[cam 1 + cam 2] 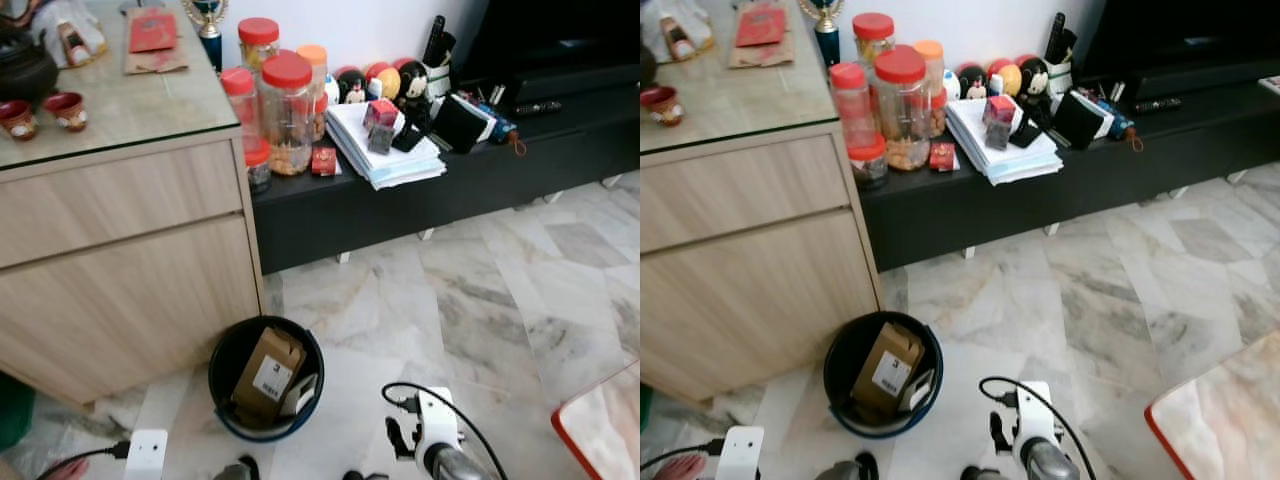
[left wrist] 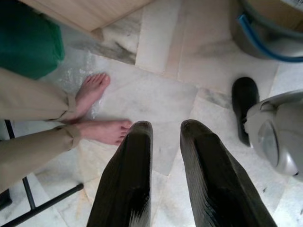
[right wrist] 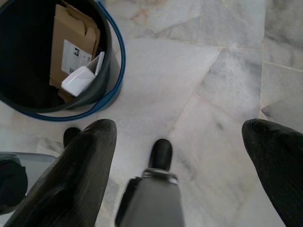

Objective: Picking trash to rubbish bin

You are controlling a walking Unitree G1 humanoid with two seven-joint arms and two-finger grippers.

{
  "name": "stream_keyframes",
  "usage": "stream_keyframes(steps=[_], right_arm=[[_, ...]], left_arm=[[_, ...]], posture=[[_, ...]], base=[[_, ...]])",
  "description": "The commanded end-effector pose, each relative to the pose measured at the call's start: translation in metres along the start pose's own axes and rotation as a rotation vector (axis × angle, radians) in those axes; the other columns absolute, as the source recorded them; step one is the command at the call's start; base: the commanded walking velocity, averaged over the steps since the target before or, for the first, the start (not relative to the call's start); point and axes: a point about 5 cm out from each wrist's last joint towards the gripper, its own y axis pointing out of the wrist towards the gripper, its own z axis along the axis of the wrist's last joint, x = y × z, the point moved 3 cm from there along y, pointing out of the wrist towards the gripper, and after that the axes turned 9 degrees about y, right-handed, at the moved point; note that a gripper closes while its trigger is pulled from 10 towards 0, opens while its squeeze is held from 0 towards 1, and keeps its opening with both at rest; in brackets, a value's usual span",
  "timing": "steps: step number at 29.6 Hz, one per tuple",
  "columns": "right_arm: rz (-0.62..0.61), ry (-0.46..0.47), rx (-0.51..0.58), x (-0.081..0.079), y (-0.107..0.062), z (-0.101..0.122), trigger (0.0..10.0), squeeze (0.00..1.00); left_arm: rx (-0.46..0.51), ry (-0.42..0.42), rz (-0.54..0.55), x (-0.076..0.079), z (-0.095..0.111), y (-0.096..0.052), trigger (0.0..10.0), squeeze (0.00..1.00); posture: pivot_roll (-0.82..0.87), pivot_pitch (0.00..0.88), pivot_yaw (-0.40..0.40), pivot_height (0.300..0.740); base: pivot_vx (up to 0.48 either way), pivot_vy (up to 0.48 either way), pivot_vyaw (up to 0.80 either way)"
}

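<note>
A black rubbish bin with a blue rim (image 1: 222, 352) stands on the marble floor beside the wooden cabinet. In it lie a brown cardboard box (image 1: 268, 372) and a small white box (image 3: 78, 81). My right gripper (image 3: 180, 127) hangs low to the right of the bin, pointing down at the floor; it is open wide and holds nothing. My right arm (image 1: 432, 440) shows at the bottom edge. My left gripper (image 2: 165, 127) hangs on the bin's other side, its fingers (image 2: 130, 170) almost together with nothing between them.
A person's bare feet (image 2: 94, 90) stand on the floor close to my left gripper, next to a green object (image 2: 28, 47). The wooden cabinet (image 1: 120, 250) is on the left. A low black bench (image 1: 400, 200) with jars, papers and toys runs along the wall. A red-edged table corner (image 1: 600, 425) is at right.
</note>
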Motion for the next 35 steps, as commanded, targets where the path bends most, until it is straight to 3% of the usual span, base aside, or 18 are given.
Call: stream_keyframes(steps=[1, 35], right_arm=[[-0.006, 0.001, -0.018, 0.0018, -0.0013, -0.0061, 10.0, 0.00], [-0.003, 0.001, -0.008, 0.0023, -0.0015, -0.0050, 10.0, 0.00]], left_arm=[[-0.018, 0.001, -0.011, 0.0026, -0.0062, -0.0015, 10.0, 0.00], [-0.017, -0.006, -0.015, 0.0052, -0.0062, -0.0020, 10.0, 0.00]], posture=[[0.10, 0.112, -0.044, 0.740], [0.09, 0.122, -0.053, 0.740]], base=[[-0.255, 0.000, 0.00], [-0.021, 0.000, 0.00]])
